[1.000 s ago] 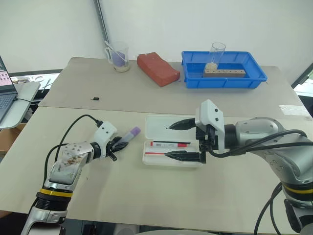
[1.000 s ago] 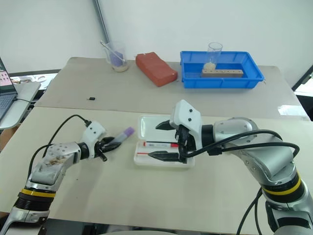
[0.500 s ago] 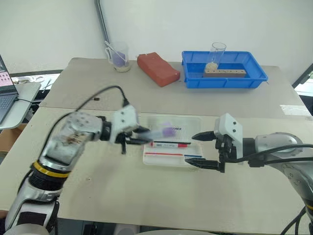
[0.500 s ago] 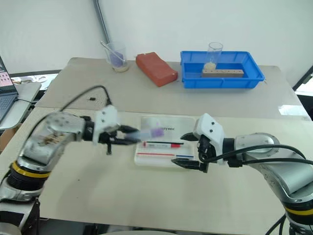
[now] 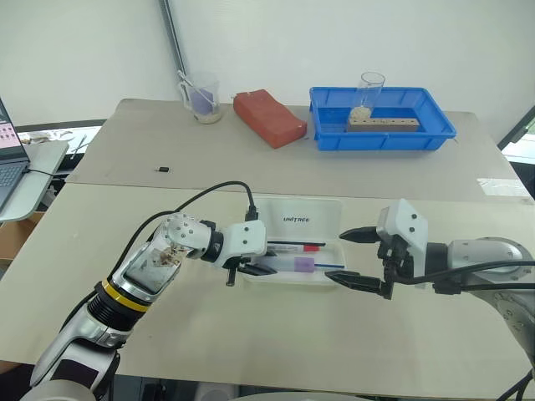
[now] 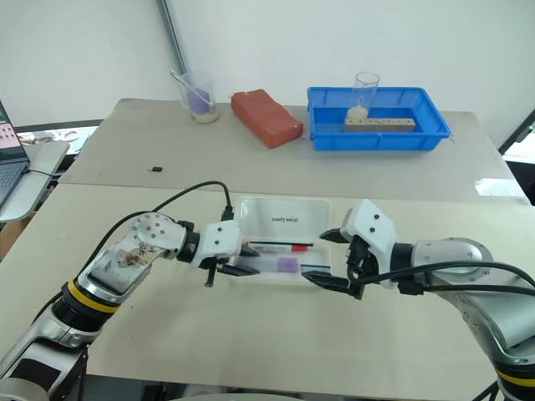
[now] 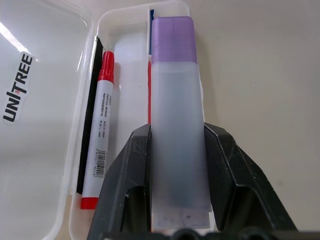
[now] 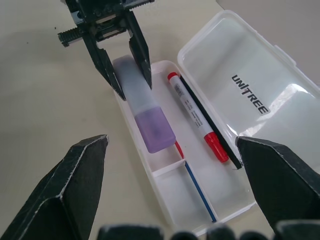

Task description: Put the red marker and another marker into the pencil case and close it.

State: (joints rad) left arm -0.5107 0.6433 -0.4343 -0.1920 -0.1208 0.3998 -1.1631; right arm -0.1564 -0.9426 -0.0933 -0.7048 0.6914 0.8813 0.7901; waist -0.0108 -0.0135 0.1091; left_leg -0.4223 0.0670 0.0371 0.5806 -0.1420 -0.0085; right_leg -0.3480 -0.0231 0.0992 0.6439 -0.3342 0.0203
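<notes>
The pencil case (image 5: 322, 210) lies open mid-table, its lettered lid folded back. Inside, along the hinge side, rests the red marker (image 5: 292, 246), seen again in the wrist views as the white barrel with red cap (image 7: 100, 135). My left gripper (image 5: 269, 264) is shut on the other marker, a lilac highlighter (image 5: 294, 265) with a purple cap (image 7: 172, 37), held low over the case's front compartment; I cannot tell whether it touches the bottom. Just right of the case my right gripper (image 5: 338, 255) stands open with nothing in it.
Thin red, blue and black pens also lie in the case (image 8: 197, 192). At the table's back stand a blue tray (image 5: 384, 134) with a glass, a red brick (image 5: 269, 117) and a cup (image 5: 203, 96). A small black object (image 5: 164, 169) lies far left; a laptop (image 5: 12, 163) sits beyond the table's left edge.
My left gripper has carried the highlighter rightward from the table left of the case to low over its tray. My right gripper has drawn back to the right, off the case.
</notes>
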